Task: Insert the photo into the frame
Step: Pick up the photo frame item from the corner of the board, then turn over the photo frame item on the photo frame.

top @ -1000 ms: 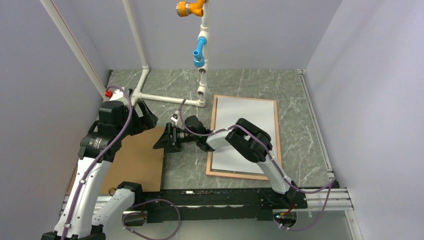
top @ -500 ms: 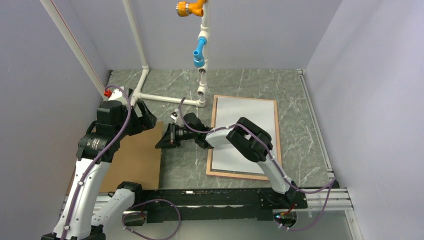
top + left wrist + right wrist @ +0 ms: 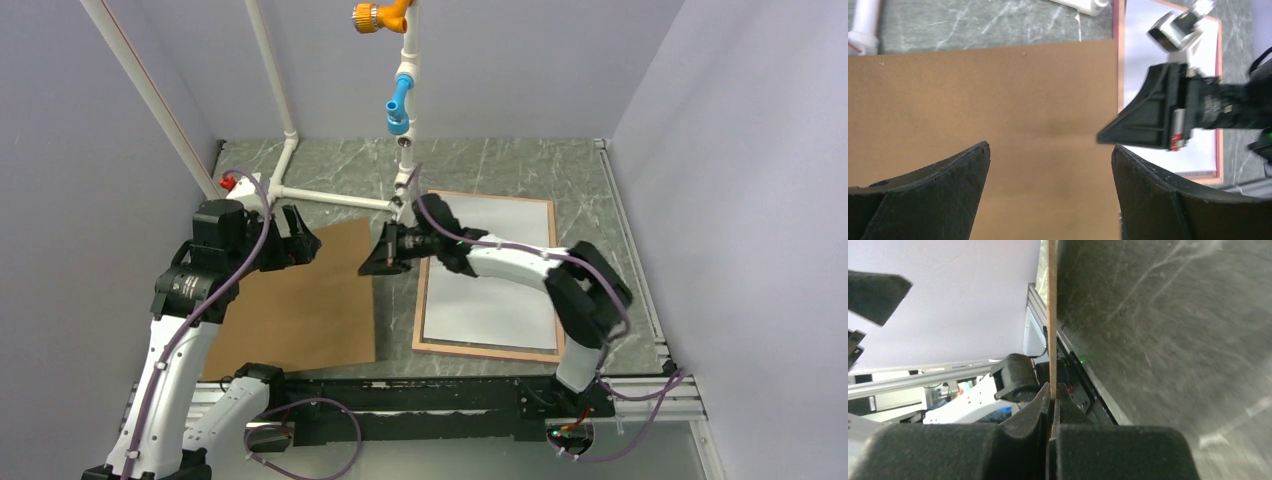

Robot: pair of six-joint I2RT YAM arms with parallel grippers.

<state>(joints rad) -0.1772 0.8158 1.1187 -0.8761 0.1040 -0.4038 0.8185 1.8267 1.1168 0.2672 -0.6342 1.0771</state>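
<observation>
Our right hand (image 3: 372,266) is clamping shut on the right edge of the brown backing board (image 3: 300,300), just left of the frame (image 3: 485,350). That frame is lying flat on the desk (image 3: 590,220), tan rim up, with a white sheet (image 3: 500,310) filling it — we cannot tell whether it is the photo. Our left hand (image 3: 1050,147) is hovering above the board — fingers spread wide, gripping nothing.

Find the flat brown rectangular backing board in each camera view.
Top external: flat brown rectangular backing board, left of centre.
Left wrist: board fills most of the picture.
Right wrist: board seen edge-on, a thin vertical strip.
Shared landmark: the right claw pinching its edge.
</observation>
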